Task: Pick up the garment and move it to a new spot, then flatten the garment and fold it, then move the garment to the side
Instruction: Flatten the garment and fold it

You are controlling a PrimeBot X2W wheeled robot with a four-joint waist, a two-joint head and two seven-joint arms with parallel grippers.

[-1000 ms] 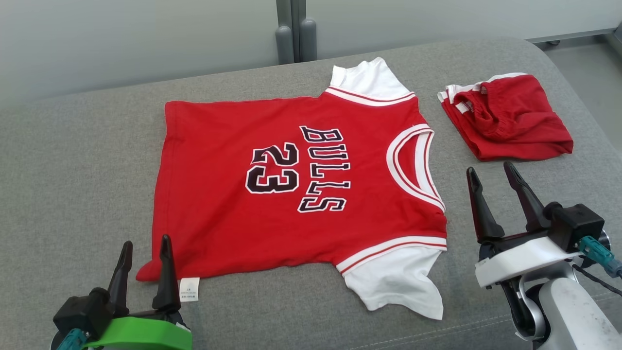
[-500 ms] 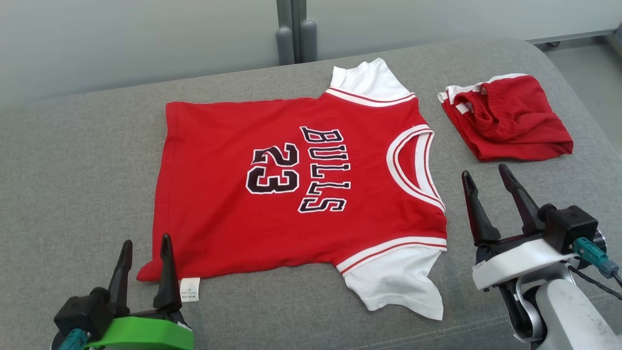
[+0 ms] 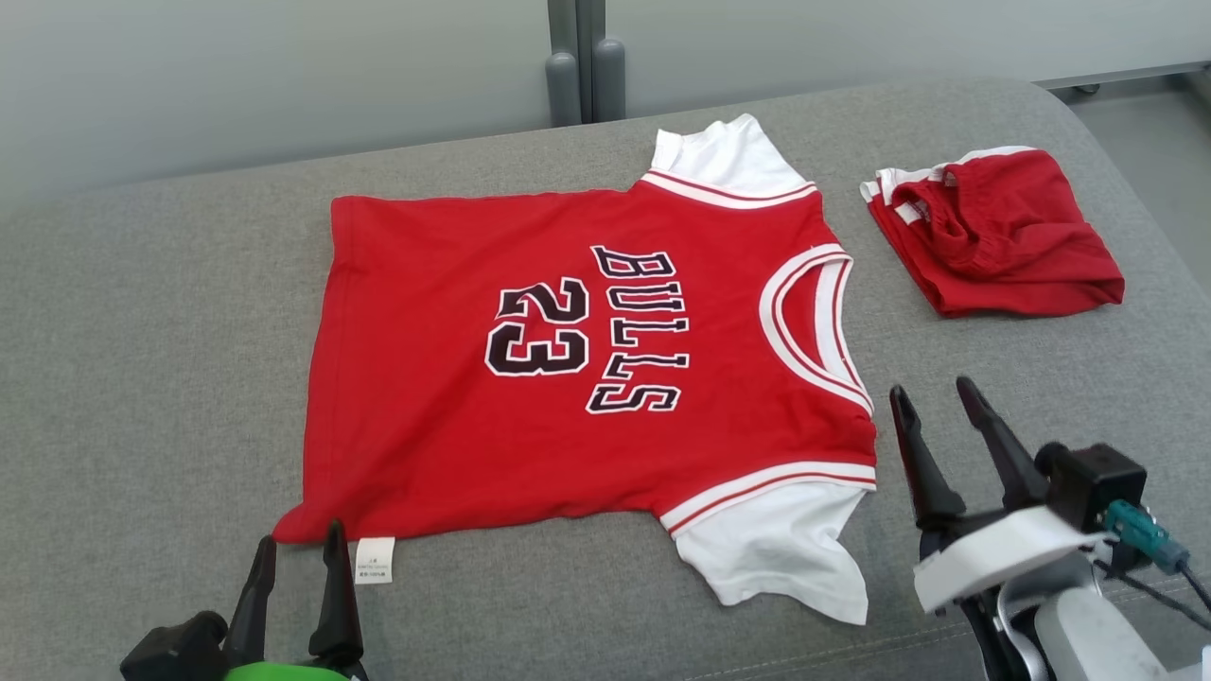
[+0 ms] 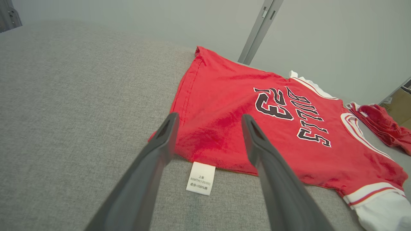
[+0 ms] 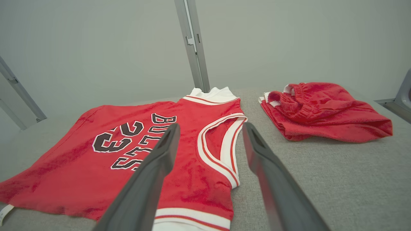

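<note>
The garment (image 3: 577, 350) is a red jersey with white sleeves and black "BULLS 23" lettering, spread flat on the grey cushion (image 3: 142, 359); it also appears in the left wrist view (image 4: 263, 122) and the right wrist view (image 5: 135, 160). My left gripper (image 3: 295, 541) is open at the lower left, just short of the jersey's near hem corner and its white label (image 3: 374, 560). To the right of the jersey, my right gripper (image 3: 932, 390) is open beside the near sleeve, with nothing between its fingers.
A folded red garment with white trim (image 3: 993, 232) lies at the cushion's far right. A pale wall with a grey post (image 3: 577, 57) stands behind the cushion. Bare grey cushion stretches to the left of the jersey.
Both grippers have come down a little, sinking lower in the head view. The head view has shifted slightly. The jersey lies unchanged.
</note>
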